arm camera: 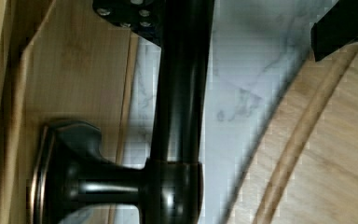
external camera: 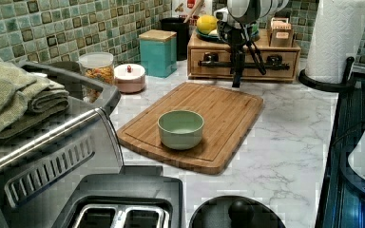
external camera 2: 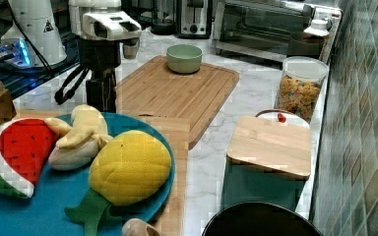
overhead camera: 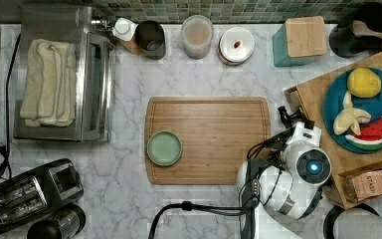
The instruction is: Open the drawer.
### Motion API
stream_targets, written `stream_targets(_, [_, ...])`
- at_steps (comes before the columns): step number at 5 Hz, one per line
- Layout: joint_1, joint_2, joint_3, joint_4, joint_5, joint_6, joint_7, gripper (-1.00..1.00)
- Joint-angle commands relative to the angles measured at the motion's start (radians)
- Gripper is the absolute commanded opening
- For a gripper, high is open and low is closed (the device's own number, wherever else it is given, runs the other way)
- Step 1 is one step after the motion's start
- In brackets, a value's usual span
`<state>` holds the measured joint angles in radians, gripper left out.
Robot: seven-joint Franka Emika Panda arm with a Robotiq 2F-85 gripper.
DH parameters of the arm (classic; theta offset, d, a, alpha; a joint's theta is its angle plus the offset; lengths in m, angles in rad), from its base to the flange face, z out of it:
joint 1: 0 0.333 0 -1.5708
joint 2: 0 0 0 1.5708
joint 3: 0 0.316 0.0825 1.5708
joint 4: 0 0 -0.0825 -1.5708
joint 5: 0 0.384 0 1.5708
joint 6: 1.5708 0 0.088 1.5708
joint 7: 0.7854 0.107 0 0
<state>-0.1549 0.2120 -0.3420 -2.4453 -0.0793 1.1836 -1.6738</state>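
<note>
Fingers [external camera: 238, 71] straddle the shut drawer's [external camera: 244, 63] black handle [arm camera: 179, 112], fully spread, gripping nothing

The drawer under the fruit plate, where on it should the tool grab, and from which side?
Grip the long black bar handle on the drawer front, between its two mounts. The bar runs level and stands off the wood on posts, as the wrist view shows, leaving room behind it. Probably best to come from the cutting board side, facing the front.
</note>
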Motion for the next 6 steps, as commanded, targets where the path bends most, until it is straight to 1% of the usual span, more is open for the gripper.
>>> stream_targets(1, [-0.009,-0.1,0.079,-0.033,0.151,-0.149,-0.143,1.0])
stream_targets(2, [0.048,-0.134,0.075,-0.117,0.133,-0.099,-0.061,1.0])
stream_targets(3, [0.134,-0.236,0.069,-0.224,0.022,-0.132,0.158,1.0])
stream_targets(4, [0.169,-0.308,0.114,-0.306,-0.006,-0.137,0.254,1.0])
stream_targets(5, [0.182,-0.289,0.153,-0.31,0.044,-0.129,0.222,1.0])
stream_targets(6, [0.216,-0.293,0.177,-0.338,0.062,-0.097,0.258,1.0])
